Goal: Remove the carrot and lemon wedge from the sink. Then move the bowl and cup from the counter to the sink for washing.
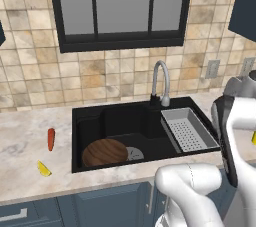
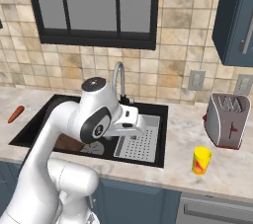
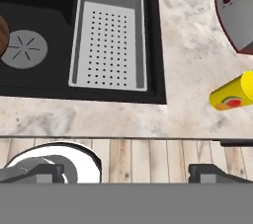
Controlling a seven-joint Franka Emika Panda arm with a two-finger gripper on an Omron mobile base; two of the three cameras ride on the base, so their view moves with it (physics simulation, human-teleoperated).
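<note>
Far left on the counter (image 1: pixel 30 136): the carrot (image 1: pixel 50 139), lying lengthwise on the beige stone, well clear of the sink's rim; just nearer the front edge, the lemon wedge (image 1: pixel 44 169), apart from the carrot and likewise on the worktop. Next, the sink (image 1: pixel 90 121), black and rectangular, set into the counter under a dark-framed window (image 1: pixel 120 6). Inside the basin, at its left front, the bowl (image 1: pixel 104 152), brown and wood-grained, resting on the sink floor and partly covering the round grey drain (image 1: pixel 133 154) beside it. Behind the basin's middle, the curved silver faucet (image 1: pixel 161 83), spout arching toward the front. To the right within the sink, the grey perforated tray (image 1: pixel 187 129), seated along the right wall. Over that area, seen from the right base camera, the white arm bent above the basin with the gripper (image 3: pixel 126 172) looking down past the counter's front edge; finger tips spread wide apart at the bottom of the hand camera, nothing between them. Further right, on the counter beyond the sink, the cup (image 2: pixel 201 160), yellow with a red mark near its base, standing upright close to the front edge, well apart from the gripper. Behind it and toward the wall, a grey toaster (image 2: pixel 227 120), with wall sockets (image 2: pixel 196 80) above the worktop. Far right, a dark blue upper cabinet (image 2: pixel 234 16).
</note>
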